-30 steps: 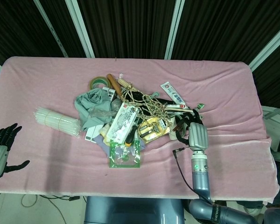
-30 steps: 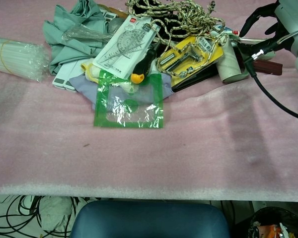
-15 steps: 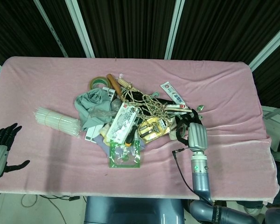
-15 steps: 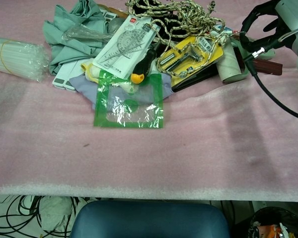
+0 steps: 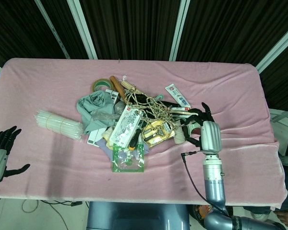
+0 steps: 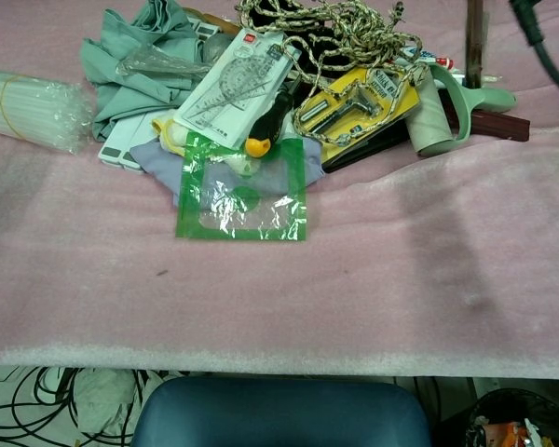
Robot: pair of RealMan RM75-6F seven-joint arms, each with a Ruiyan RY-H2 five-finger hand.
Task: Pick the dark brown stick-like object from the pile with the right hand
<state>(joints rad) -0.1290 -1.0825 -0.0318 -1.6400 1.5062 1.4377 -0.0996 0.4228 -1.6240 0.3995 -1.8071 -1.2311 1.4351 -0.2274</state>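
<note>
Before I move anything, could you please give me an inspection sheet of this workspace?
Surface: pink cloth, wrinkled, covers the table.
Job's things: dark brown stick stands upright at the pile's right end; its top is out of view.
Clutter: rope net, green pouch, yellow card pack, grey-green cloth, wrapped white sticks, dark brown bar.
Hands: right hand over the pile's right end, grip unclear; left hand holds nothing, fingers apart.
Cables: black cable at the right wrist.
Surroundings: dark curtains, blue chair.

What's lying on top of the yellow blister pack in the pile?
The braided rope drapes over the upper edge of the yellow blister pack, whose metal tool shows through. What lies beneath the pack is hidden.
</note>
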